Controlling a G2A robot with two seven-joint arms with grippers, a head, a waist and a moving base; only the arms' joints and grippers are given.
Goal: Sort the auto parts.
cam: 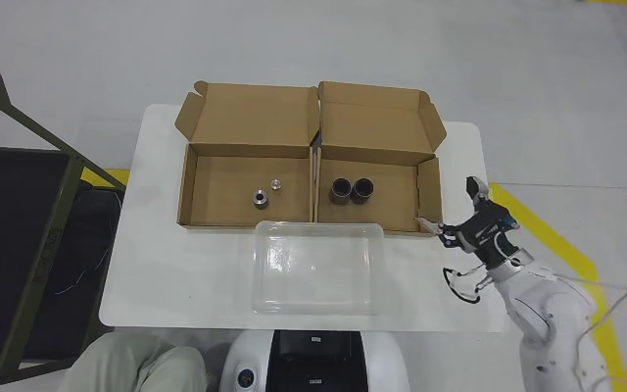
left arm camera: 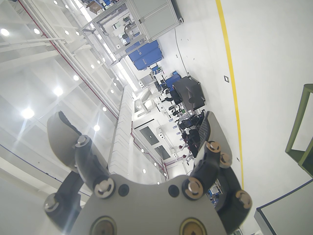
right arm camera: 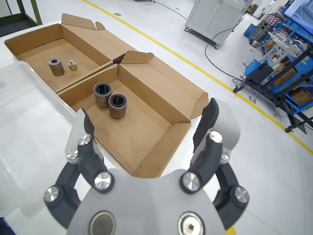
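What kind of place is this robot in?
Most likely a factory hall or robotics workshop. There is a yellow line painted on the wide floor, a metal-framed cabinet, and racks of blue bins.

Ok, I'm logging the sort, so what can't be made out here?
- Small part in the left box: too small in the top view to identify.
- Left gripper: its wrist view faces away from the table, so where it hangs is unknown.
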